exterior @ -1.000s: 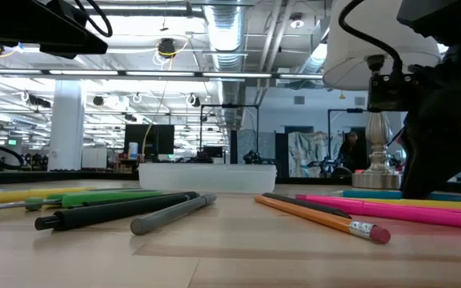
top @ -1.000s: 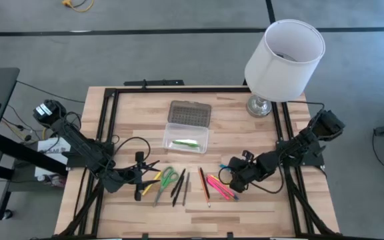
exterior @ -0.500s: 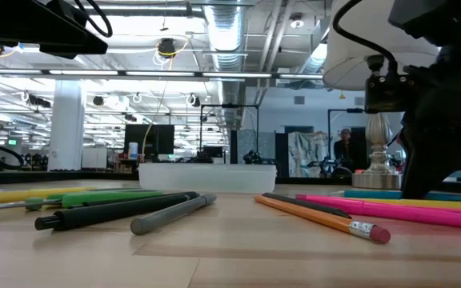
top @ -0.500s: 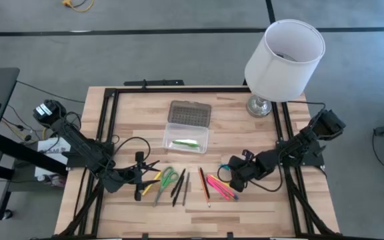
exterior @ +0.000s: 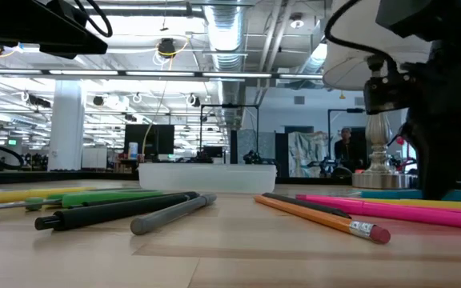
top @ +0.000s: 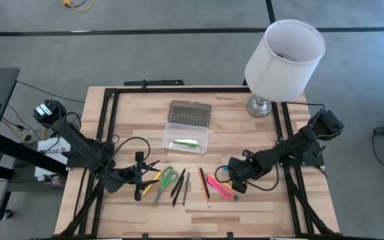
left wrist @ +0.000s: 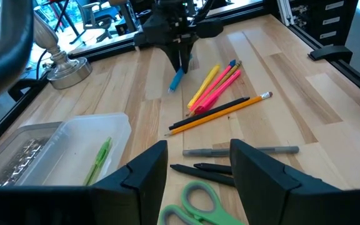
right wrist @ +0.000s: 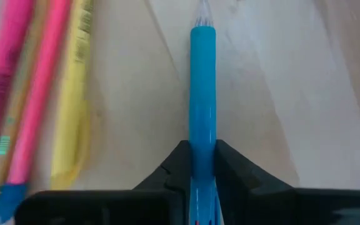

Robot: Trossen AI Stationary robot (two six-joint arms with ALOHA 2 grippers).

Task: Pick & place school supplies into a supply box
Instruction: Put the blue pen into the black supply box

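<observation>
Right gripper [right wrist: 203,164] pinches a blue pen [right wrist: 202,94] near one end, so it may swing or slip on the lift; whether it's off the wood is unclear. Beyond it waits the supply box [top: 186,138], with pink highlighters [right wrist: 27,87] just beside.

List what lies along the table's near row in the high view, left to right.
Left gripper → green-handled scissors → black pens → grey pen → orange pencil → pink highlighters → right gripper.

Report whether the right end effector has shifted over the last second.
Yes. The right end effector, shut on the blue pen, has edged slightly right, away from the orange pencil lying on the wooden table.
</observation>
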